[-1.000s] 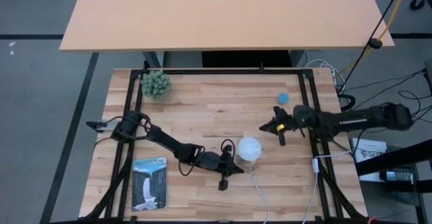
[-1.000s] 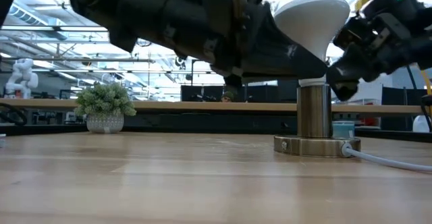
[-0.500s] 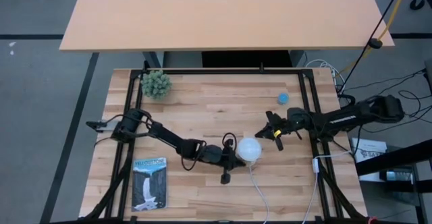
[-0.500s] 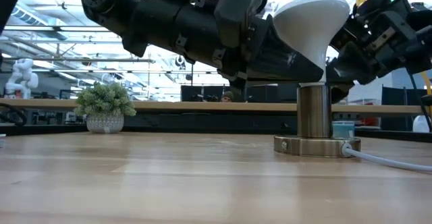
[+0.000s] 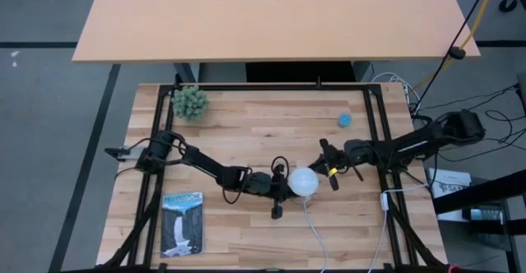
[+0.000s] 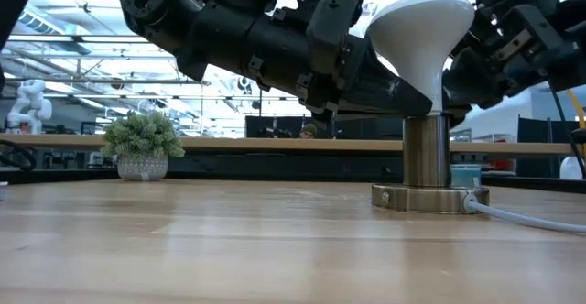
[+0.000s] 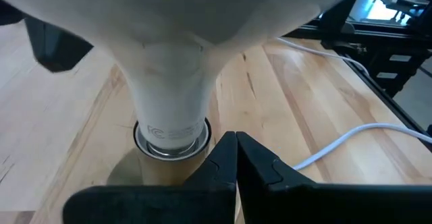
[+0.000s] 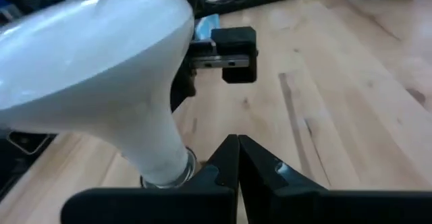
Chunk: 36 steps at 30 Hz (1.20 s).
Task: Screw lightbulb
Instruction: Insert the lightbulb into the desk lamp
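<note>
The lightbulb (image 5: pixel 302 181) is standing upright near the middle of the wooden surface (image 5: pixel 246 141), its narrow neck seated in the brass socket post (image 6: pixel 427 153), which is rising from a round base (image 6: pixel 428 197) with a white cord (image 5: pixel 316 232) running off toward the surface's near edge. The left end effector (image 5: pixel 279 192) is sitting just beside the bulb on its left side, with the bulb filling its wrist view above the socket rim; its fingers are closed together, not gripping the bulb. The right end effector (image 5: pixel 329 164) is reaching in from the opposite side, its fingers closed together and holding nothing, just beside the white dome; whether they are touching it cannot be told. In the low view both dark arms are crowding in around the dome from either side. A small potted plant (image 5: pixel 190 102) is standing at the far left corner of the surface, a small blue object (image 5: pixel 344 119) is lying well apart toward the far right, and a booklet (image 5: pixel 182 223) is resting flat near the left front.
</note>
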{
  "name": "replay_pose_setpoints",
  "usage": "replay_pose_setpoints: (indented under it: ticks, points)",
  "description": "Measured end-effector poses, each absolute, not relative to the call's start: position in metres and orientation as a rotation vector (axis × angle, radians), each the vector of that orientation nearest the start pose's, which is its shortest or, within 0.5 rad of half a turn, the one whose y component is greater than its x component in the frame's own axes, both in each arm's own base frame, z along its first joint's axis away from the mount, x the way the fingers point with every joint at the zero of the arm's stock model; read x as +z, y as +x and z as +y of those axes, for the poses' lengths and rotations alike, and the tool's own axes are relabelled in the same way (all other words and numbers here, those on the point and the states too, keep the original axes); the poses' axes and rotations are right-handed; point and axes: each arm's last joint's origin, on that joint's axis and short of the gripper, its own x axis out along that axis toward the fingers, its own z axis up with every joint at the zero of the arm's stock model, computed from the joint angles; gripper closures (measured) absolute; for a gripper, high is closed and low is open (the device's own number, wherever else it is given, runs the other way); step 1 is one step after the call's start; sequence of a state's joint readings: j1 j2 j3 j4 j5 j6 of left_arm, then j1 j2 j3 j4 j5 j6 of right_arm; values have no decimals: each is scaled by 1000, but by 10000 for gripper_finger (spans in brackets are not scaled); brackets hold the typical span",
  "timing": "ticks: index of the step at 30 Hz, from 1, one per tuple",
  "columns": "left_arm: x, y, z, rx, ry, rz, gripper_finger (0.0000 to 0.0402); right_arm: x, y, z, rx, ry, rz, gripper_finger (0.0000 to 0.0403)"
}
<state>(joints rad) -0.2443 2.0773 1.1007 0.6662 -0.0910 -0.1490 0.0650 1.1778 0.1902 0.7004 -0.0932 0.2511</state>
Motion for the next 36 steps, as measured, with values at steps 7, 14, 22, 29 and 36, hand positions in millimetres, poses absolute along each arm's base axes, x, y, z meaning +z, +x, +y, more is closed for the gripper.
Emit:
replay_pose_setpoints:
  ticks: [7, 14, 22, 29, 36]
  points:
    - [136, 415, -101, -129, -95, 316, 401, 143, 197, 23, 137, 272, 339, 403]
    - [137, 416, -97, -120, -96, 315, 401, 142, 197, 30, 137, 275, 340, 403]
    - [137, 416, -94, -114, -96, 314, 401, 142, 197, 34, 157, 280, 337, 403]
    - [146, 411, -91, -103, -83, 382, 401, 142, 196, 38, 184, 277, 347, 403]
    - [148, 410, -90, -106, -64, 387, 401, 141, 195, 39, 183, 300, 363, 403]
